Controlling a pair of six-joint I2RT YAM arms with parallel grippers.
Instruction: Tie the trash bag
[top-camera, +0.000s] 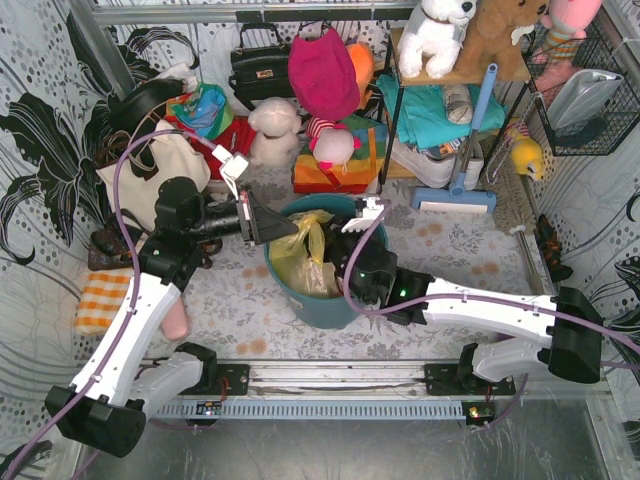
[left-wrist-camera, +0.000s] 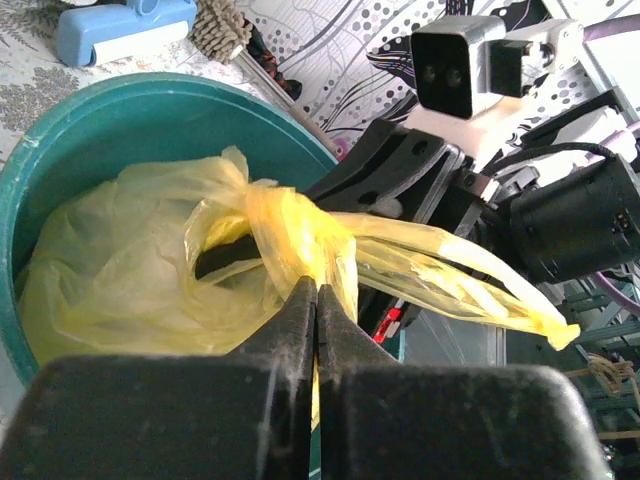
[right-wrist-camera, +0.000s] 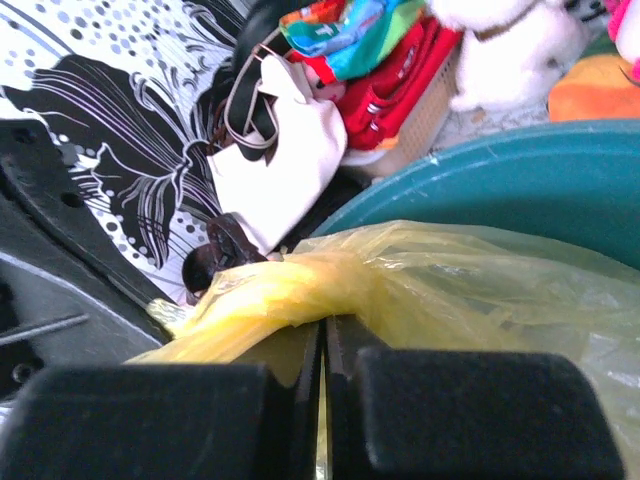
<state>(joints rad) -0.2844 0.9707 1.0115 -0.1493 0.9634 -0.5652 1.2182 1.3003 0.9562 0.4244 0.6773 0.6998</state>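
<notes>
The trash bag (top-camera: 300, 252) sits inside the teal bin (top-camera: 325, 305), which stands near the middle of the table (top-camera: 450, 245) between the two arms. The bag's thin yellow-green plastic is gathered above its mouth into a bunched neck (left-wrist-camera: 285, 230). The left end effector (left-wrist-camera: 317, 300) has its fingers pressed together on a fold of that neck, with yellow plastic showing in the slit between them. The right end effector (right-wrist-camera: 322, 335) is likewise clamped on the bag, pinching a twisted strand (right-wrist-camera: 290, 285) that runs across its fingertips at the bin's rim. In the left wrist view a loose yellow tail (left-wrist-camera: 470, 285) trails away past the right arm's black fingers. The neck seems wrapped around itself, though the folds hide whether a knot is formed. A cream tote bag (right-wrist-camera: 290, 160) lies beyond the bin
</notes>
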